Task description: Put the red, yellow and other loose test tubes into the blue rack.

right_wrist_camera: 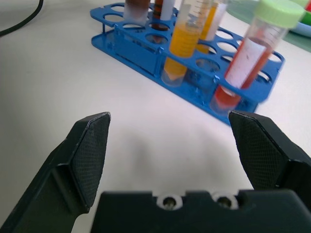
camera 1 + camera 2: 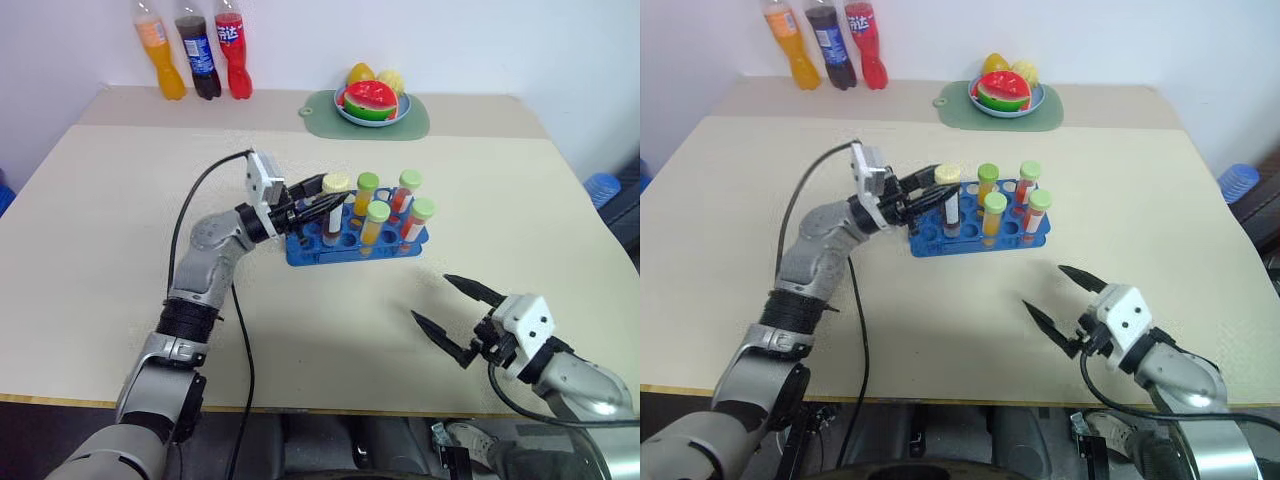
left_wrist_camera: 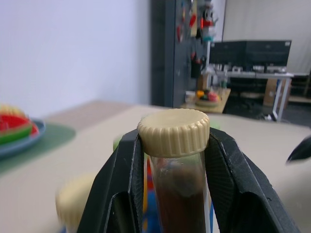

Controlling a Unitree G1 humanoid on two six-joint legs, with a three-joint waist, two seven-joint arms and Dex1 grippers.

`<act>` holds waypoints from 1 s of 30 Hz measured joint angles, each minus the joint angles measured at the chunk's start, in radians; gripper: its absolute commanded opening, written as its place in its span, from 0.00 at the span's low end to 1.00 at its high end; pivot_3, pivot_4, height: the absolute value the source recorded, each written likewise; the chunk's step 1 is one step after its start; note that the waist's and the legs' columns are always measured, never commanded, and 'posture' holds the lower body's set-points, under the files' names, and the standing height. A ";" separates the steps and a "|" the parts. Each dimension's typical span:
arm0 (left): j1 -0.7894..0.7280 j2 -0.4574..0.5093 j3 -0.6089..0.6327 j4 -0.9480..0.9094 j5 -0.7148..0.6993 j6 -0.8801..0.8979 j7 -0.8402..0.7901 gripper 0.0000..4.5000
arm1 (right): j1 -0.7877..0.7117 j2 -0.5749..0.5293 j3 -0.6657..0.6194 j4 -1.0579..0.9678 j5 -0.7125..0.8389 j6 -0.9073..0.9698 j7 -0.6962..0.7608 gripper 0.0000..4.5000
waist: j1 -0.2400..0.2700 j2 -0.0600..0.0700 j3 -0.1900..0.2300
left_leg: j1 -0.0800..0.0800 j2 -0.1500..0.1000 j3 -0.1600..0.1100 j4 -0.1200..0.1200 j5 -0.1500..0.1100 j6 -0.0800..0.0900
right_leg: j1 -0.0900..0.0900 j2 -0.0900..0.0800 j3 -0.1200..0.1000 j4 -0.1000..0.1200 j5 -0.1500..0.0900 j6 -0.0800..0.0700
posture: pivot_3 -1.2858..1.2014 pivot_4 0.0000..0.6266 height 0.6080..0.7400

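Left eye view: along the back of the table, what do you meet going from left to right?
Orange soda bottle → dark cola bottle → red soda bottle → green mat with the blue fruit plate on it.

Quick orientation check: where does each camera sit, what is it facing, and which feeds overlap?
Head stereo pair: looks forward and down at the table and blue rack; both arms show.
Left wrist: looks along the left gripper, shut on the brown tube.
Right wrist: looks past the open right gripper at the rack.
Shared: rack and tubes.
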 measured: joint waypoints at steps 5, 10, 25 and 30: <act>-0.051 -0.039 0.005 0.115 0.064 -0.108 -0.021 0.26 | 0.024 0.007 -0.008 -0.033 0.000 0.008 -0.025 0.96 | 0.000 0.000 -0.001 | 0.001 0.000 0.000 0.000 0.000 0.000 | 0.001 0.000 0.000 0.000 0.000 0.000 | 0.52 0.24 1.00; -0.065 -0.057 0.008 0.176 0.108 -0.199 -0.017 0.26 | 0.040 0.007 -0.014 -0.041 0.000 0.019 -0.036 0.96 | -0.001 0.000 -0.002 | 0.003 0.000 0.000 0.000 0.000 0.000 | 0.003 0.000 0.000 0.000 0.000 -0.001 | 0.52 0.24 1.00; 0.005 -0.020 0.043 0.057 0.107 -0.149 -0.050 0.26 | 0.001 0.006 -0.020 -0.052 0.000 0.026 -0.034 0.96 | -0.001 0.000 -0.002 | 0.003 0.000 -0.001 0.000 0.000 0.001 | 0.004 0.000 0.000 0.000 0.000 -0.001 | 0.52 0.24 1.00; 0.013 -0.031 0.040 0.047 0.107 -0.148 -0.067 0.26 | -0.001 0.006 -0.020 -0.052 0.000 0.026 -0.029 0.96 | -0.001 0.000 -0.002 | 0.003 0.000 0.000 0.000 0.000 0.001 | 0.004 0.000 0.000 0.000 0.000 -0.001 | 0.52 0.24 1.00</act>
